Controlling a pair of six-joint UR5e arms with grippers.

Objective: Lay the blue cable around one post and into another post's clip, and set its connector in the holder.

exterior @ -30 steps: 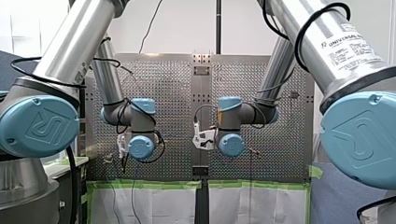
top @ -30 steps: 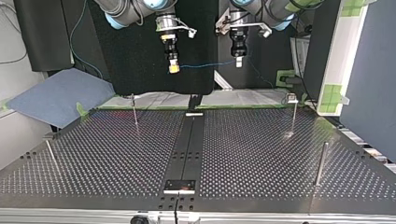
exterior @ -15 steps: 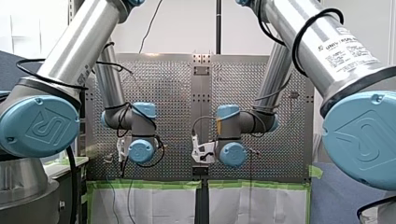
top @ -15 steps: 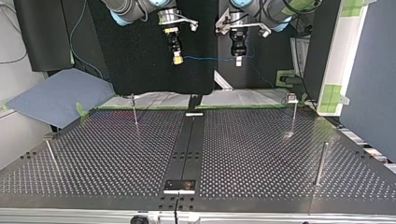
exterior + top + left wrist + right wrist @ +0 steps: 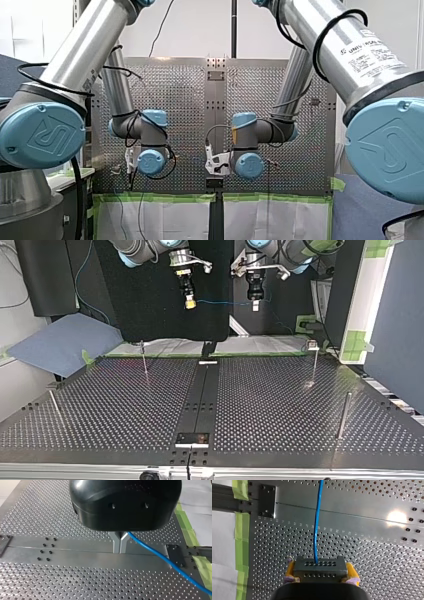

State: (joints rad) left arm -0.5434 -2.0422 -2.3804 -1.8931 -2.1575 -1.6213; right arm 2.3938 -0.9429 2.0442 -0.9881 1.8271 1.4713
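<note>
Blue cable (image 5: 225, 303) runs as a nearly level, straight line between my two grippers in the upper middle of the top view. It is well above the perforated metal table (image 5: 115, 410) and apart from it.

Right arm: my right gripper (image 5: 189, 303) hangs at the upper left of centre in the top view. In the right wrist view its yellow pads (image 5: 352, 572) are clamped on the two sides of the dark grey perforated connector block (image 5: 320, 566). The cable leaves the middle of the block's face and runs straight ahead of the gripper.

Left arm: my left gripper (image 5: 255, 304) hangs at the upper right of centre in the top view. In the left wrist view its metal fingers (image 5: 116, 542) are pressed together on the cable. The cable comes out at the root of the fingers and slants away beside them.

Table: four slim metal posts stand on it in the top view, all well apart from the cable.
- left-centre post (image 5: 144, 359)
- right-centre post with a small block on its top (image 5: 314, 365)
- right-edge post (image 5: 343, 415)
- left-edge post (image 5: 54, 407)
</note>
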